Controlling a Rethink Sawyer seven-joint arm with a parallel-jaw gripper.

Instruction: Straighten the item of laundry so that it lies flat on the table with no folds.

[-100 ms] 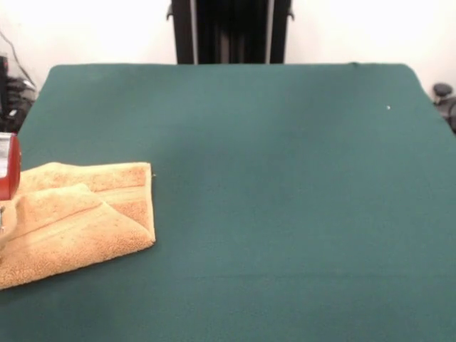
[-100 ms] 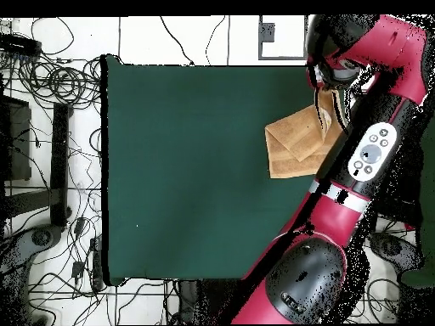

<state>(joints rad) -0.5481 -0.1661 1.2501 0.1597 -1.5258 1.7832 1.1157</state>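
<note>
Green table (image 1: 285, 214); arm (image 2: 365, 161) stretched over folded towel (image 1: 78, 214).

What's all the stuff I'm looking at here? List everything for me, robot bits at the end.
towel: one, golden-tan terry cloth, folded over on itself with a corner flap turned in, at the table's edge on the left side of the front view.
table: one, covered in dark green cloth, filling most of the front view.
cables: many, black, spread on the white floor beside the table in the overhead view.
pedestal: one, black, at the table's far side in the front view.
robot arm: one, red and black, reaching along the table's side over the towel in the overhead view; a red part shows at the front view's left edge. Its gripper's state cannot be seen.
</note>
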